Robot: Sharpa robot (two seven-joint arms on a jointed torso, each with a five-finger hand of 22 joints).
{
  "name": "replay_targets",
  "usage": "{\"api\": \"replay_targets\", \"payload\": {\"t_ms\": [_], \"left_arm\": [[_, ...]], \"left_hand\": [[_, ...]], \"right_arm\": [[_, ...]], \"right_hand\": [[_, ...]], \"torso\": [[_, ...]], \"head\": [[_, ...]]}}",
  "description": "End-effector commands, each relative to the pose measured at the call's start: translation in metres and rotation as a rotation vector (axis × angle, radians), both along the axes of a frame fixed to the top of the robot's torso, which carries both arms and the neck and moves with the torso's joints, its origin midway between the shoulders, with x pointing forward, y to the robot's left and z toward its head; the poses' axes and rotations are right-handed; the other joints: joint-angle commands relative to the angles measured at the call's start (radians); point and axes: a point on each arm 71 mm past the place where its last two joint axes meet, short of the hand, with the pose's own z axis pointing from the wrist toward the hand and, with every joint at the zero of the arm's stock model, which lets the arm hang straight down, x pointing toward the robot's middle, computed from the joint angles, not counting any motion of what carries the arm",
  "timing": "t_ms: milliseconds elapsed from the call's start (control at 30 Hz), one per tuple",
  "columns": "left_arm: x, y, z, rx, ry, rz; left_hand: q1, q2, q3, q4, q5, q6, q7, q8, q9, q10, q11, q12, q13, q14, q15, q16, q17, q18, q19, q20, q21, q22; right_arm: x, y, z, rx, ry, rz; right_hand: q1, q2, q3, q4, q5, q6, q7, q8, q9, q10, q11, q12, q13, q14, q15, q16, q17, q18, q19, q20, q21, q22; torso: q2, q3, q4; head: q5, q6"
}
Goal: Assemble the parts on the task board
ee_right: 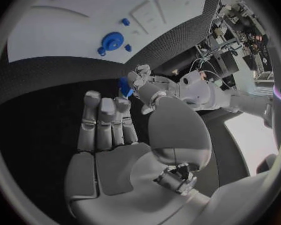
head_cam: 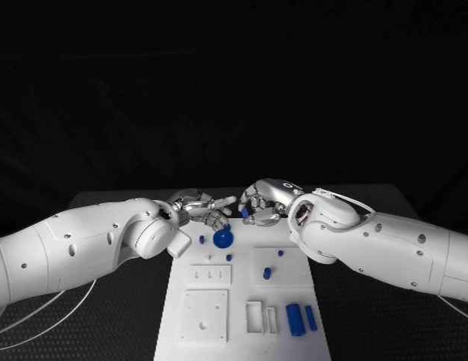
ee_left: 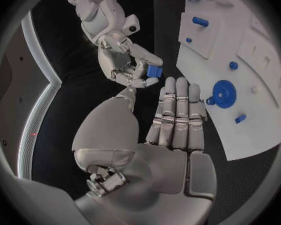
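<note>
**Inspector:** Location of the part being handled?

**Recorder:** A small blue block (ee_left: 154,71) sits between the two hands, off the task board (head_cam: 243,346) and over the black table (head_cam: 104,201), just past the board's far end.

**Inspector:** Right hand?

**Recorder:** The right hand (head_cam: 265,201) reaches in over the board's far right corner. In the left wrist view its fingers are curled in and the block is pinched at their tips against the thumb.

**Inspector:** Left hand?

**Recorder:** The left hand (head_cam: 196,204) faces it from the other side. Its fingers (ee_left: 178,110) lie straight and side by side, with the thumb set apart and pointing at the right hand. Their tips end just beside the block. I cannot tell whether they touch it or share the hold.

**Inspector:** Parts on the board?

**Recorder:** A blue gear (head_cam: 223,239) lies flat near the far end, with a small blue peg (head_cam: 202,239) just beside it on the left. Two more small blue pieces (head_cam: 281,253) sit on the raised square plate right of centre. Two blue cylinders (head_cam: 295,319) lie side by side at the near right, next to a white slotted holder (head_cam: 255,316).

**Inspector:** Contact between the hands and those parts?

**Recorder:** Both hands are apart from them, with the gear the nearest.
</note>
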Motion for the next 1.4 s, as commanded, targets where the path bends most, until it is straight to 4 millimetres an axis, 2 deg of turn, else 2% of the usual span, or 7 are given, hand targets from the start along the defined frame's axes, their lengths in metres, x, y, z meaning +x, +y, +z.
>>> {"api": "replay_targets", "payload": {"t_ms": [33, 167, 700, 800, 900, 933, 1400], "left_arm": [[0.0, -0.001, -0.001, 0.018, 0.005, 0.033], [-0.002, -0.003, -0.001, 0.012, 0.012, 0.023], [-0.007, -0.006, -0.003, 0.026, 0.03, -0.02], [-0.007, -0.004, -0.003, 0.026, 0.029, -0.015], [-0.008, -0.004, -0.003, 0.025, 0.029, -0.019], [-0.008, -0.004, -0.002, 0.024, 0.03, -0.022], [-0.01, -0.006, -0.002, 0.023, 0.033, -0.032]], "left_hand": [[0.001, -0.01, 0.011, 0.0, -0.006, -0.004, -0.001, -0.006, -0.001, 0.001, 0.004, -0.004, 0.0, 0.0, -0.001, 0.005, 0.002, 0.014, -0.002, -0.004, 0.006, 0.019], [0.019, -0.01, 0.022, -0.003, -0.006, 0.0, -0.003, -0.004, 0.0, -0.001, 0.005, -0.006, 0.0, -0.004, 0.0, 0.005, 0.003, 0.014, -0.005, -0.003, 0.008, 0.02], [0.079, 0.007, -0.001, -0.002, -0.006, 0.042, -0.021, 0.02, 0.011, 0.025, -0.009, 0.007, 0.01, -0.001, 0.0, 0.014, 0.013, 0.011, -0.012, -0.002, 0.02, 0.021], [0.08, 0.008, -0.005, -0.002, -0.006, 0.048, -0.024, 0.024, 0.012, 0.03, -0.012, 0.01, 0.011, 0.002, -0.002, 0.017, 0.014, 0.011, -0.012, -0.003, 0.021, 0.02], [0.08, 0.008, -0.008, -0.002, -0.006, 0.054, -0.027, 0.027, 0.014, 0.035, -0.014, 0.013, 0.013, 0.007, -0.004, 0.021, 0.017, 0.01, -0.011, -0.004, 0.022, 0.02], [0.08, 0.006, -0.013, -0.001, -0.006, 0.068, -0.033, 0.033, 0.017, 0.055, -0.023, 0.025, 0.02, 0.02, -0.01, 0.033, 0.023, 0.01, -0.009, -0.006, 0.024, 0.02], [0.085, 0.004, -0.025, -0.002, -0.006, 0.086, -0.041, 0.039, 0.021, 0.068, -0.031, 0.035, 0.035, 0.023, -0.018, 0.054, 0.036, 0.004, -0.008, -0.015, 0.028, 0.018]], "right_arm": [[-0.001, 0.006, 0.002, -0.027, -0.036, -0.014], [-0.004, 0.012, 0.003, -0.027, -0.047, -0.001], [-0.007, 0.022, 0.005, -0.032, -0.06, 0.022], [-0.006, 0.02, 0.004, -0.035, -0.059, 0.019], [-0.007, 0.022, 0.004, -0.035, -0.058, 0.021], [-0.007, 0.023, 0.004, -0.035, -0.057, 0.023], [-0.006, 0.025, 0.002, -0.046, -0.057, 0.026]], "right_hand": [[0.0, 0.007, 0.0, -0.005, -0.004, 0.113, 0.035, 0.014, 0.018, 0.004, 0.0, 0.005, 0.001, 0.007, 0.0, 0.004, 0.002, -0.017, 0.006, -0.001, 0.004, 0.018], [0.0, 0.007, 0.0, -0.005, -0.004, 0.113, 0.035, 0.014, 0.018, 0.004, 0.0, 0.005, 0.001, 0.007, 0.0, 0.004, 0.002, -0.017, 0.006, -0.001, 0.004, 0.018], [0.0, 0.007, 0.0, -0.005, -0.004, 0.113, 0.035, 0.014, 0.018, 0.004, 0.0, 0.005, 0.001, 0.007, 0.0, 0.004, 0.002, -0.017, 0.006, -0.001, 0.004, 0.018], [-0.005, -0.037, 0.072, 0.016, -0.005, 0.135, 0.026, -0.002, 0.0, 0.032, 0.001, 0.011, -0.001, 0.037, -0.005, 0.012, -0.004, -0.017, 0.033, -0.016, 0.019, 0.015], [-0.006, -0.038, 0.075, 0.015, -0.005, 0.143, 0.034, 0.002, 0.001, 0.032, -0.003, 0.01, -0.001, 0.037, -0.005, 0.01, -0.005, -0.017, 0.034, -0.017, 0.019, 0.015], [-0.005, -0.039, 0.077, 0.014, -0.004, 0.144, 0.034, 0.002, 0.002, 0.033, -0.003, 0.009, -0.002, 0.037, -0.005, 0.009, -0.006, -0.017, 0.034, -0.018, 0.018, 0.014], [-0.01, -0.043, 0.09, 0.011, -0.004, 0.145, 0.034, 0.002, 0.004, 0.037, -0.002, 0.005, -0.004, 0.042, -0.005, 0.005, -0.012, -0.017, 0.039, -0.024, 0.016, 0.01]], "torso": [[-0.008, -0.0049, 0.0023], [-0.01, -0.0067, 0.0026], [-0.006, -0.0044, 0.0017], [-0.007, -0.0047, 0.0018], [-0.007, -0.0047, 0.0015], [-0.007, -0.0047, 0.0013], [-0.006, -0.0042, 0.0013]], "head": [[0.004, 0.0], [0.006, 0.0], [0.003, -0.004], [0.001, -0.004], [0.0, -0.004], [0.0, -0.004], [-0.002, -0.005]]}}
